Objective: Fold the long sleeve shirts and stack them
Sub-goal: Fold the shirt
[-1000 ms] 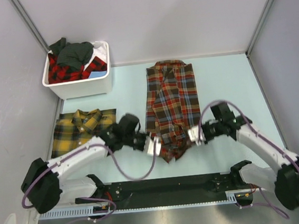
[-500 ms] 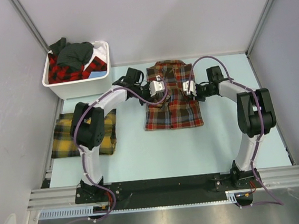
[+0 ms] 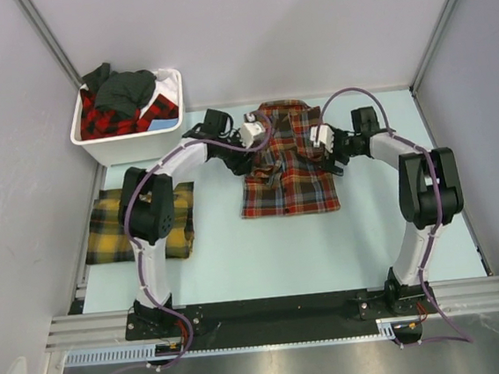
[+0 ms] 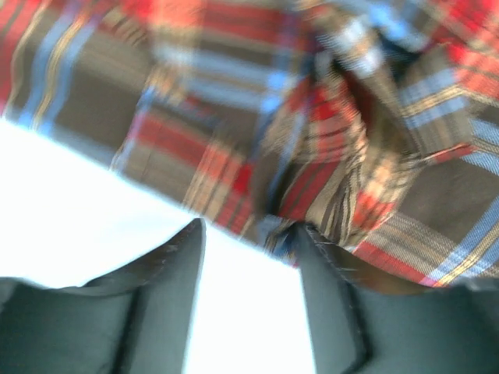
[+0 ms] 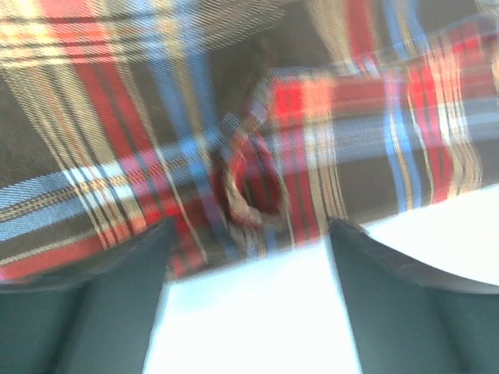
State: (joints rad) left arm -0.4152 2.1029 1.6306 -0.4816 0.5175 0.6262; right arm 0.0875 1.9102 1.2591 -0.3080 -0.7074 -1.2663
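A red-brown plaid long sleeve shirt [image 3: 286, 179] with blue lines lies folded over at the table's middle, collar at the far end. My left gripper [image 3: 263, 140] hovers over its far left part, open; in the left wrist view [image 4: 248, 234] bare table shows between the fingers [image 4: 175, 261] and the cloth's bunched edge [image 4: 312, 187] lies just past the tips. My right gripper [image 3: 314, 143] is open over the far right part; its wrist view [image 5: 248, 234] shows a rumpled fold [image 5: 249, 183] just ahead of the tips. A folded yellow-and-dark-green shirt [image 3: 104, 232] lies at the left.
A white plastic bin [image 3: 130, 144] at the far left corner holds red-black plaid and dark grey clothes [image 3: 122, 98]. Grey walls close in the table on three sides. The left arm [image 3: 150, 205] reaches over the yellow shirt's right part.
Both grippers carried the shirt's near hem to about the shirt's middle, folding it over. In the last half second both opened and let go of the cloth.
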